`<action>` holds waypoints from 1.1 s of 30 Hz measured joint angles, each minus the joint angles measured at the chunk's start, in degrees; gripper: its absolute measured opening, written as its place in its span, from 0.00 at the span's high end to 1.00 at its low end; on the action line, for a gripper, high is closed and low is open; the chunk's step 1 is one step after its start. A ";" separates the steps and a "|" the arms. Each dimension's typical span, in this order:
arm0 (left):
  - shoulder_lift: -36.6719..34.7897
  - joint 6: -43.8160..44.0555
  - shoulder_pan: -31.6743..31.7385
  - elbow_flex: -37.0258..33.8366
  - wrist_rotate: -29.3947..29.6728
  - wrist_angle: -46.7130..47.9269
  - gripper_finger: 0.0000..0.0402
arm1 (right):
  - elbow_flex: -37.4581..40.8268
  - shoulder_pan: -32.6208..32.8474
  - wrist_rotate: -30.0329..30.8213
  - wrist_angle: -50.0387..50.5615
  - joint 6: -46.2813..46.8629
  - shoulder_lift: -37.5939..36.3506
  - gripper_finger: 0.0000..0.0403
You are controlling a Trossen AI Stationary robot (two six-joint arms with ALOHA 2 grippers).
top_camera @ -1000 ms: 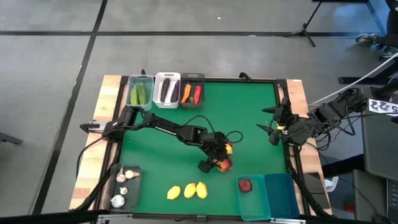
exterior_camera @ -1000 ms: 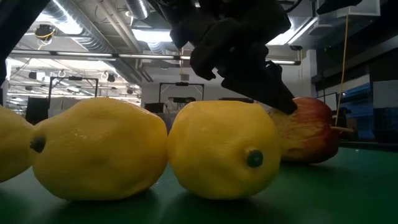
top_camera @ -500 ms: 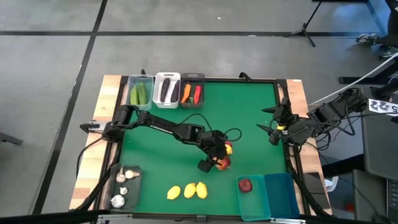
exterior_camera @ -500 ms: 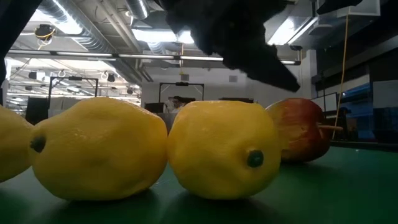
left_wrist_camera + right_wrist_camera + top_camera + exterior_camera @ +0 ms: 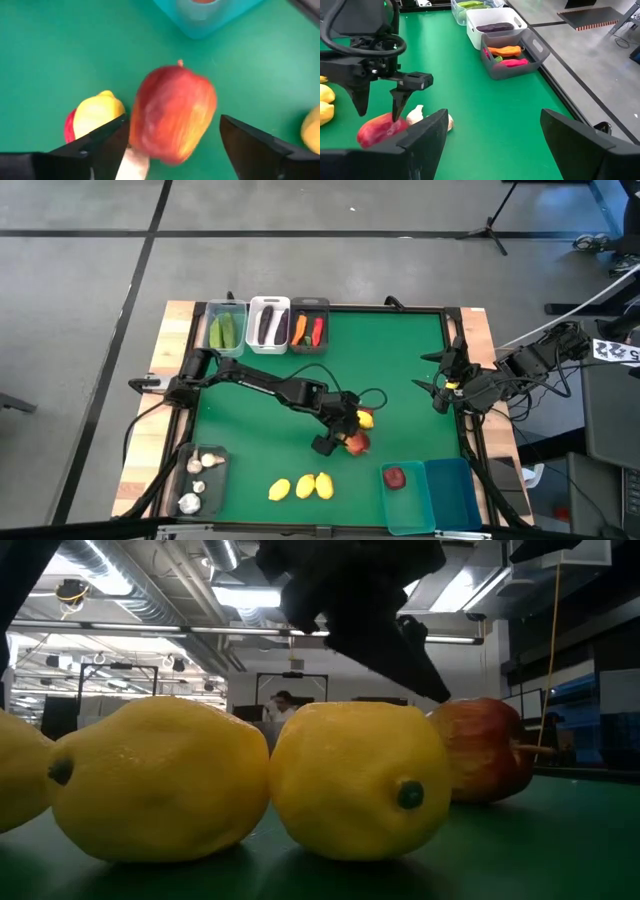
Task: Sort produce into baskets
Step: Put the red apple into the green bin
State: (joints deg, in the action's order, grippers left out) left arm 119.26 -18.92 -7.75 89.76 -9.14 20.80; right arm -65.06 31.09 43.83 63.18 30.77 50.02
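A red apple [image 5: 357,443] lies on the green mat, right of centre; it also shows in the low view [image 5: 490,750]. My left gripper [image 5: 328,442] is open just above it, and in its wrist view the fingers stand on either side of the apple [image 5: 172,112]. A yellow fruit [image 5: 95,115] with a red piece behind it lies close by. Three lemons [image 5: 302,487] lie near the front edge. My right gripper [image 5: 440,388] waits, open and empty, at the table's right edge.
At the far left stand a clear bin with cucumbers [image 5: 226,328], a white bin with eggplants [image 5: 268,323] and a dark grey bin with carrot and chili [image 5: 309,328]. A dark bin with garlic [image 5: 200,480] is near left. Two teal bins [image 5: 430,495] are near right, one holding a red fruit [image 5: 396,477].
My left gripper has lifted off the top of the apple and shifted a little toward the table's left edge. The apple has stayed on the mat.
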 joint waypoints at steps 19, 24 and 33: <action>1.80 -3.11 -2.01 3.93 3.59 3.77 0.14 | 0.00 0.00 0.02 -0.02 -0.18 0.02 0.21; 3.41 -3.60 -1.99 3.89 3.48 0.88 0.14 | 0.00 0.00 0.11 0.04 -0.18 0.13 0.21; 7.20 -3.63 -1.16 4.01 2.41 -1.16 0.14 | 0.00 0.02 -0.06 0.50 -0.20 1.66 0.21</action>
State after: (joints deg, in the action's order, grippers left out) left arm 126.46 -22.55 -8.91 93.77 -6.73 19.64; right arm -65.06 31.11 43.77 63.68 30.57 51.68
